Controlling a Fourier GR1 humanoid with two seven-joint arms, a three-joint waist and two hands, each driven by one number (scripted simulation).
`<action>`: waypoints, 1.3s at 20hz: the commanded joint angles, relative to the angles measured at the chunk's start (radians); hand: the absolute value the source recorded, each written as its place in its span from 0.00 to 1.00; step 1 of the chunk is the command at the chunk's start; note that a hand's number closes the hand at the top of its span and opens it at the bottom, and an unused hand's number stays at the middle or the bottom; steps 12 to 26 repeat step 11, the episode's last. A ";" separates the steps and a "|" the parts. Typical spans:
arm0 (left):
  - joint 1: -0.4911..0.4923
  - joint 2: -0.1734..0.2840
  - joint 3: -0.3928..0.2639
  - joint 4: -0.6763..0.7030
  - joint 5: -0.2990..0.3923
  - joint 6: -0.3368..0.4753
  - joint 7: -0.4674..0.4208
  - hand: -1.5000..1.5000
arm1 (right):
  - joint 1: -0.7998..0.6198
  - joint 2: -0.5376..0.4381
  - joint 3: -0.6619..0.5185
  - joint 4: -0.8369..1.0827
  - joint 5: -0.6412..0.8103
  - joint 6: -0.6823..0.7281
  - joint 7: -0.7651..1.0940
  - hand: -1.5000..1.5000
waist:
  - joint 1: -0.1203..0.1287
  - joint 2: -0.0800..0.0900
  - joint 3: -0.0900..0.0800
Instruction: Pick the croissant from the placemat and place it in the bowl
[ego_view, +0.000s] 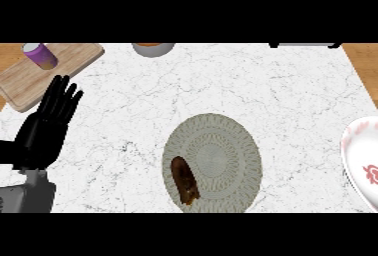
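head view | croissant (184, 180) on placemat (221, 145) | bowl (363, 160) right edge | left hand (48, 122) spread | possibly can (40, 55) on board (44, 75)

Light falls bright and even across the white marble counter (221, 80), with no glare. Shadows are faint: only a soft dark edge beside the croissant (184, 180) on the placemat (221, 150). The light's source is perhaps overhead. The bowl (362, 160) looks stretched at the right edge.

Brown croissant (184, 180) flat on round grey placemat (221, 145) (lower left part); white red-patterned bowl (362, 160) well apart, right edge.
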 joint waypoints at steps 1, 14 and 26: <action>-0.015 -0.002 -0.004 0.010 0.000 -0.004 -0.001 0.50 | 0.015 0.000 0.033 -0.118 0.014 0.035 0.153 0.00 | 0.007 0.004 0.001; -0.011 -0.005 -0.013 0.014 -0.001 -0.011 0.005 0.50 | 0.059 0.000 0.089 -0.286 -0.007 0.185 0.185 0.00 | 0.018 0.003 0.004; -0.011 -0.005 -0.013 0.014 -0.001 -0.011 0.005 0.50 | 0.059 0.000 0.089 -0.286 -0.007 0.185 0.185 0.00 | 0.018 0.003 0.004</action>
